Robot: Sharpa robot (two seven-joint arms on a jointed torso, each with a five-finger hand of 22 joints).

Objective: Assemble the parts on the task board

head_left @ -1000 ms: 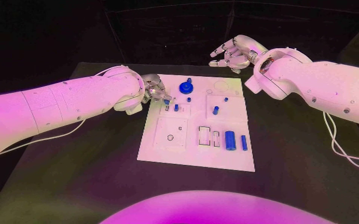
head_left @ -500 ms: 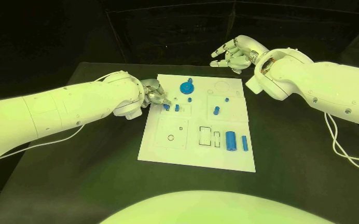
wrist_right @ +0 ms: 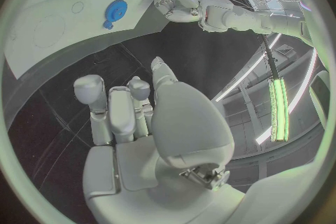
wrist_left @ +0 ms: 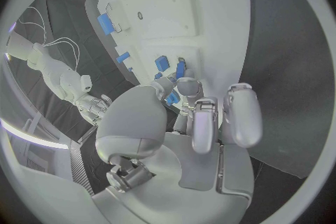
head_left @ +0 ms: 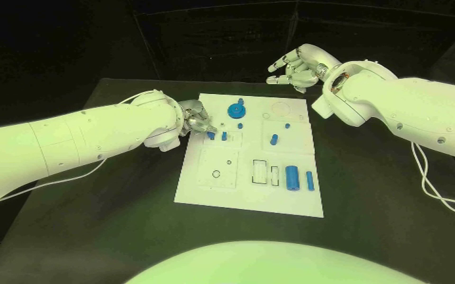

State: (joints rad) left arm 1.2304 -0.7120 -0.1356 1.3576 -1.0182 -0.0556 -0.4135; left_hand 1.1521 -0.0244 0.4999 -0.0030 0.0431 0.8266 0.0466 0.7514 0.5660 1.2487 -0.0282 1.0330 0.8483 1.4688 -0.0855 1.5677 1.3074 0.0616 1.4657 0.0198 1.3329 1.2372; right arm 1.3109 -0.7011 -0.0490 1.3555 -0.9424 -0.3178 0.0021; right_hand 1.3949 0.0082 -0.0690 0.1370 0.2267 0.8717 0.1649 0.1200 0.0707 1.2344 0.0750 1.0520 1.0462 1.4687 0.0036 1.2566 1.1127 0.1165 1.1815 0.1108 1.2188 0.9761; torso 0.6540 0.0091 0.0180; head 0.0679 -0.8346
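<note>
Left hand (head_left: 196,118) at the board's (head_left: 248,195) left edge, fingertips pinching a small blue peg (head_left: 210,135) standing on the board. Right hand (head_left: 296,67) raised beyond the far edge, fingers loosely apart, holding nothing.

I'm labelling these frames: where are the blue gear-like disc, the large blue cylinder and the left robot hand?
blue gear-like disc (head_left: 235,108): head view, its top face.
large blue cylinder (head_left: 292,177): head view, mid-length.
left robot hand (head_left: 197,119): head view, its knuckles.

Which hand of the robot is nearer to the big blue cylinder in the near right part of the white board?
Left. The left hand is at the board's far left edge, diagonally across from the big blue cylinder. The right hand hovers beyond the far edge, farther away.
</note>
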